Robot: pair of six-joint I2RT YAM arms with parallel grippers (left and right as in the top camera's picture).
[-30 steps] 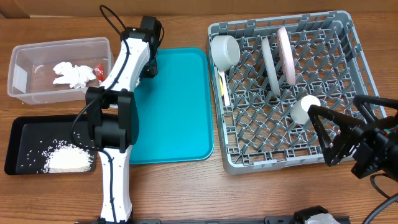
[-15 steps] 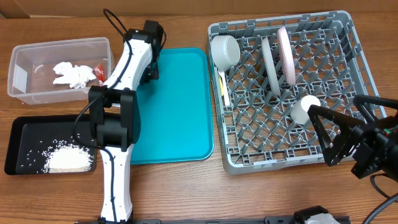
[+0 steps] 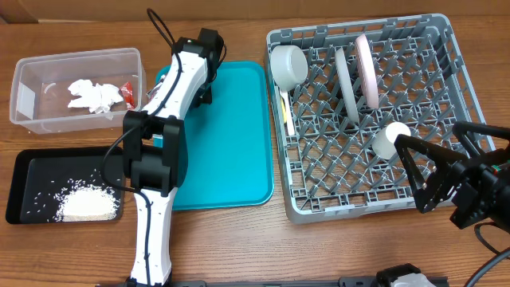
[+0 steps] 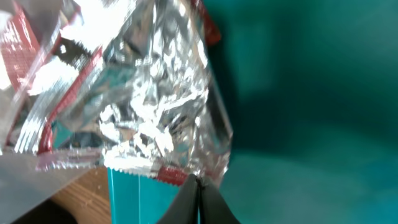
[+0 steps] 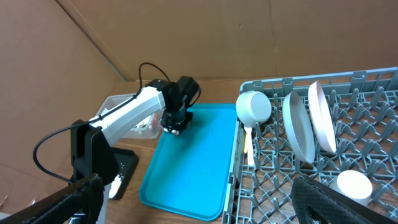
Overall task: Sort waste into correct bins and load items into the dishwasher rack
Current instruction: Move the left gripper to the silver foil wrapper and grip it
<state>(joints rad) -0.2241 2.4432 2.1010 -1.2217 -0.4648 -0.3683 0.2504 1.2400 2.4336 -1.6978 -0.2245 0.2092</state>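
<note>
Now, left gripper (image 4: 199,193) clamped on foil wrapper (image 4: 155,93), over teal tray (image 4: 298,93)

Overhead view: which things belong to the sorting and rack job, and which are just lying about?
Job: foil wrapper, napkin, rice, clear tub, black tray, rack, plate, second plate, cup, bowl, yellow spoon, teal tray.
Lying about: nothing.
</note>
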